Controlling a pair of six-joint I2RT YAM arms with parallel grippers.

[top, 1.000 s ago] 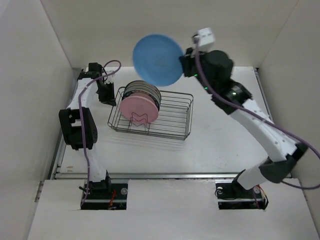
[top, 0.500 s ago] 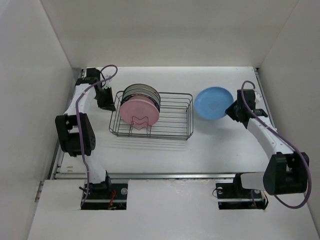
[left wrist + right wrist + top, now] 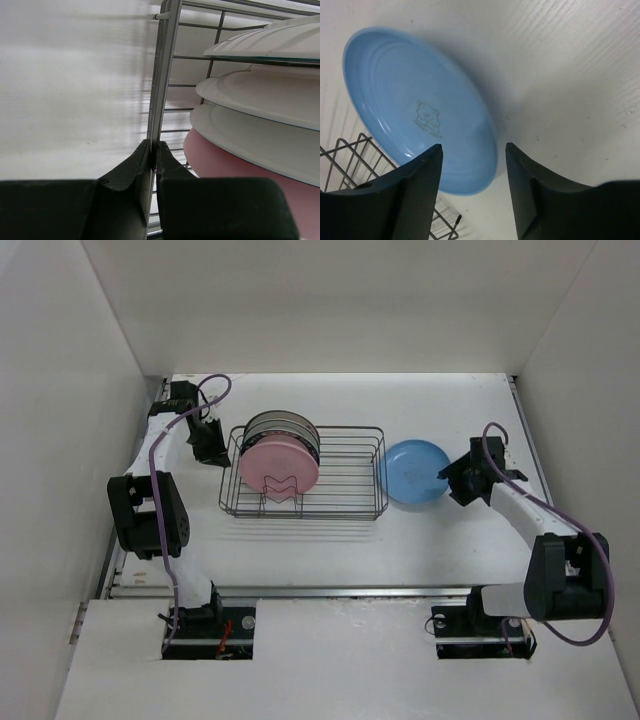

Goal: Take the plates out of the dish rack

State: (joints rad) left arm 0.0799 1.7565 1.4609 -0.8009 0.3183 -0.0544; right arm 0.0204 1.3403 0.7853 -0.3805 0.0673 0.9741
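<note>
Overhead, the dish rack (image 3: 340,465) is seen at the middle of the table (image 3: 330,540). Plates are stood on edge in its left part: a pink plate (image 3: 279,468) nearest, with other plates (image 3: 283,426) packed behind it. A blue plate (image 3: 415,472) is laid flat on the table just beside the rack's right end. The left gripper (image 3: 213,445) is placed at the rack's left end, and the right gripper (image 3: 463,480) at the blue plate's right edge.

From the left wrist, the fingers (image 3: 125,172) are shown closed on the rack's rim wire, which is pinched between them. Right of the wire, white plates (image 3: 260,90) and the pink one are seen edge-on inside the rack.

From the right wrist, the fingers (image 3: 415,195) are held apart, with nothing gripped. The blue plate's rim is framed between them; whether a fingertip touches it cannot be told. A small bear outline (image 3: 427,119) is printed at its centre, and a corner of the rack is caught at the lower left.
</note>
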